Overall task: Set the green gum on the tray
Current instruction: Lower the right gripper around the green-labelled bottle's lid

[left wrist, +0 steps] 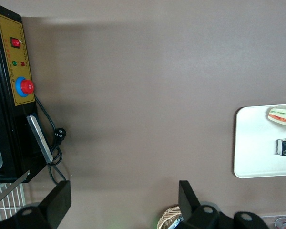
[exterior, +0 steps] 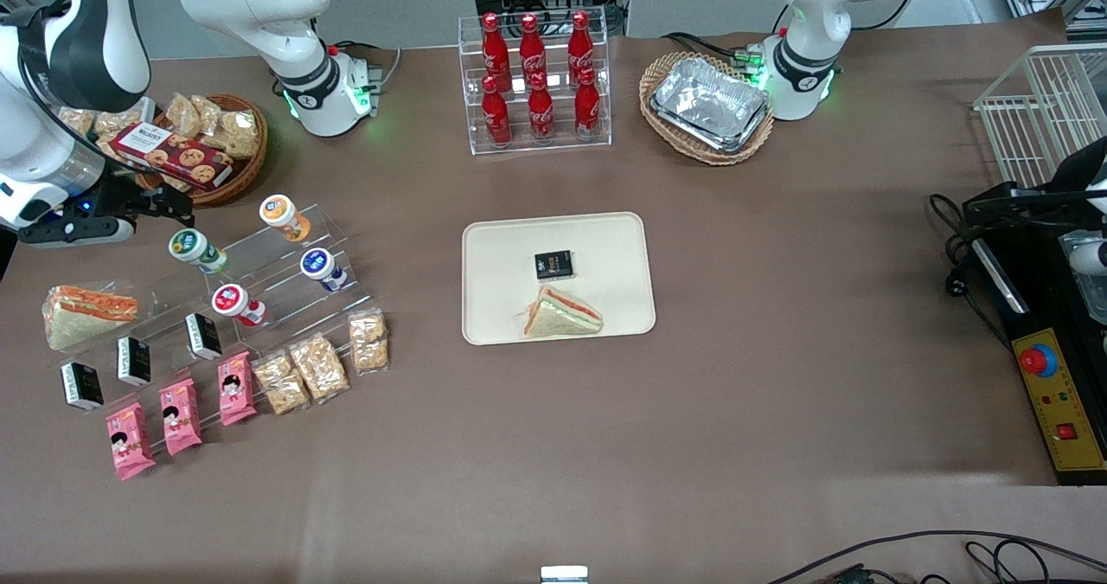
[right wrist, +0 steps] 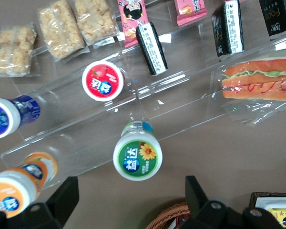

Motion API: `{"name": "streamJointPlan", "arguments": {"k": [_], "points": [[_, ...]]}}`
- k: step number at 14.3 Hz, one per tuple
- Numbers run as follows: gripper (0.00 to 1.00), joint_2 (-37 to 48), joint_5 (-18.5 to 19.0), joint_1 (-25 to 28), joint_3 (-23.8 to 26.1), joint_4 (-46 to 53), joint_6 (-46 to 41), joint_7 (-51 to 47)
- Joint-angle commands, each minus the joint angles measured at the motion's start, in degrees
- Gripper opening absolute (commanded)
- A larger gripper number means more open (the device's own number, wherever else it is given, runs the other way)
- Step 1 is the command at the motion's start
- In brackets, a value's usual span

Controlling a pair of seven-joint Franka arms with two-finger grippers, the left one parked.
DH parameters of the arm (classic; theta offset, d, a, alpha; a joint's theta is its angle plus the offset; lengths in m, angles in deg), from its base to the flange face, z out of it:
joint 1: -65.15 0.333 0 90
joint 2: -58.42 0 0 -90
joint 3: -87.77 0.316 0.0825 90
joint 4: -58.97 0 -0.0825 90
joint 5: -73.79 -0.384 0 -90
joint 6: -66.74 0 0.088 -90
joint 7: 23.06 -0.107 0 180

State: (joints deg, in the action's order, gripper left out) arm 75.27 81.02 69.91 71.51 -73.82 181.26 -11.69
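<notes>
Green-lidded, the green gum (exterior: 197, 250) sits on the clear acrylic step rack (exterior: 285, 264); your gripper (exterior: 164, 208) hovers just beside it, well apart from the cream tray (exterior: 502, 247). Wrist view: fingers (right wrist: 62, 198) spread wide, empty, the round glossy lid still ahead of them. Descend, then close.

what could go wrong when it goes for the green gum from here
The gripper hangs open above the green gum, which sits on a clear acrylic step rack.

1. The orange-lidded bottle and red-lidded bottle stand close by; a wide or off-centre descent could knock one over.
2. The rack is see-through, so its edges are easy to misjudge; a jaw might catch a step.
3. The tray already holds a sandwich and a black packet; the gum could land on them.
</notes>
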Motion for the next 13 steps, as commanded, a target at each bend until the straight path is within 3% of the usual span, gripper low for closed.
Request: {"name": "streamJointPlan", "arguments": {"k": [1, 13], "points": [[1.0, -1.1, 0.7, -0.6, -1.0, -2.5, 4.8, 0.3], [0.99, -5.2, 0.0, -0.5, -2.0, -6.0, 13.1, -0.7]]}}
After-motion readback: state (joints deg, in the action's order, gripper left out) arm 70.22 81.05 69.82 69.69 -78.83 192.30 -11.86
